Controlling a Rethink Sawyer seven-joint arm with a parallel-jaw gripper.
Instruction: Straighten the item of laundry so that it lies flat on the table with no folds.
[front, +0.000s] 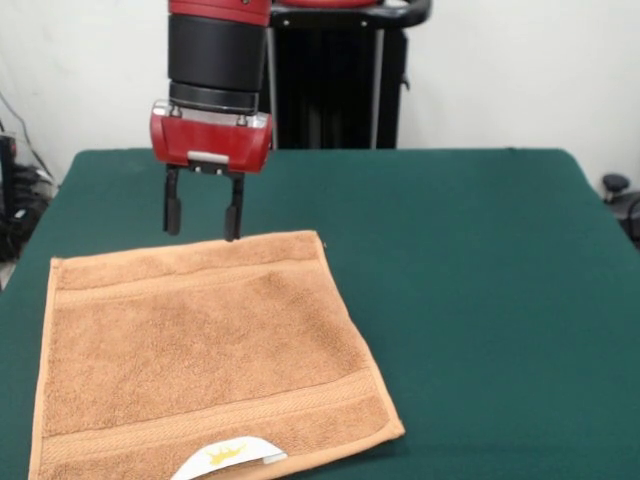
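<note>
The small orange-tan terry hand towel lies spread flat on the near-left part of the dark green felt-topped table — woven bands cross it. Its white label shows a gold crown (no legible writing). The red-and-black gripper hangs, fingers apart, at the towel's far edge — open felt lies to the right.

Towel: orange-tan terry cloth, looped and nubbly pile, matt; flatter woven bands ran across it near two edges, hems stitched. Label: white, smooth, with a gold crown mark, slightly curled. Table: dark green felt-like covering, matt, even nap. Gripper: glossy red housing, apparently plastic, with a small pale metal-looking plate; fingers black and matt. Arm: black section, smooth, faint sheen.
</note>
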